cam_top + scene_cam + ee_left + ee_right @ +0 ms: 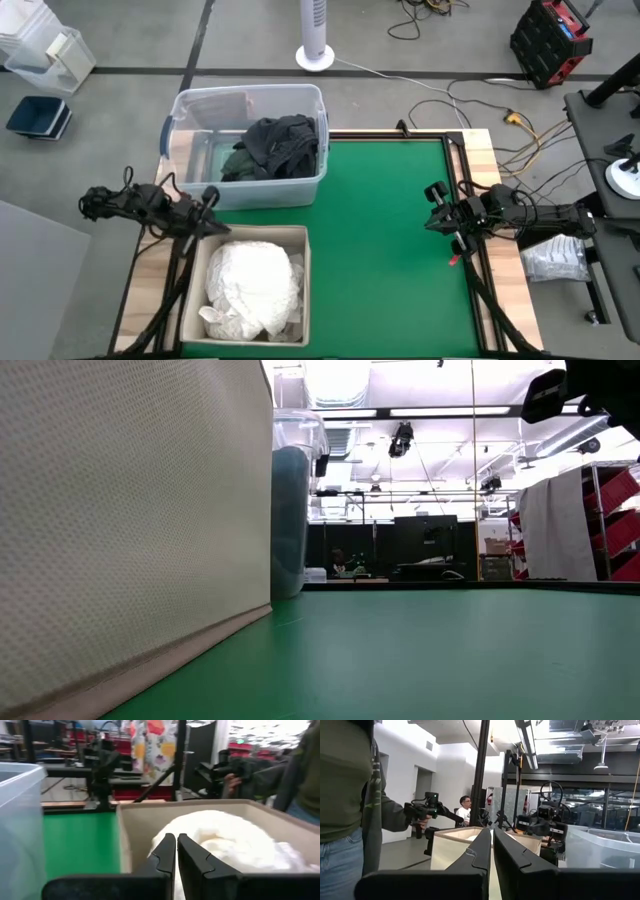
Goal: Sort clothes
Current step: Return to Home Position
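Observation:
White clothes [252, 282] lie piled in the beige fabric bin [300, 240]; they also show in the left wrist view [225, 837]. Dark grey and dark green clothes [275, 147] lie in the clear plastic tub [200, 105], heaped against its right wall. My left gripper [212, 197] is shut and empty, above the bin's far left corner, between bin and tub. Its fingers show together in the left wrist view [176, 851]. My right gripper [432, 207] is shut and empty, above the right part of the green mat [390, 250]. Its fingers also show together in the right wrist view [491, 845].
The tub stands at the mat's far left and the bin in front of it at the near left. In the low view the bin's wall [130, 530] fills the left side. A person [350, 795] stands at the near side of the table holding a hand-held device [427, 810]. Cables lie at the right edge [520, 130].

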